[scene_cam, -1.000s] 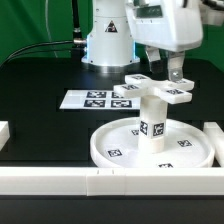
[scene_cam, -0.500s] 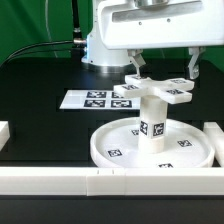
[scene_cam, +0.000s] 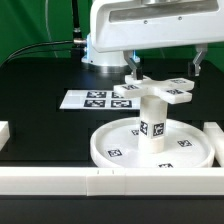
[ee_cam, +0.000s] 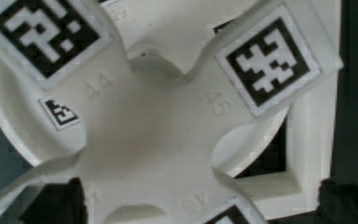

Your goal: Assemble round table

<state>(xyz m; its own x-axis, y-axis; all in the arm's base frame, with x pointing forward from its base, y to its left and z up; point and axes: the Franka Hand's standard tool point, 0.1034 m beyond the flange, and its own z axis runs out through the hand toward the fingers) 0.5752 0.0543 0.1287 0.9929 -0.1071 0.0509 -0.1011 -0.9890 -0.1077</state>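
Exterior view: the white round disc (scene_cam: 104,150) lies on the black table, just behind the white border rail (scene_cam: 60,181). The short leg (scene_cam: 152,122) stands upright at its centre, with the cross-shaped piece (scene_cam: 157,92) resting on top. My gripper (scene_cam: 166,73) hangs over the cross, fingers spread wide and pinching nothing. The marker board (scene_cam: 88,99) lies behind, toward the exterior view's left.

Wrist view: the cross-shaped piece (ee_cam: 158,115) fills the picture, tags facing the camera. I judge it light, rigid, smooth plastic, probably slippery. I would grip across one flat arm, near the hub.
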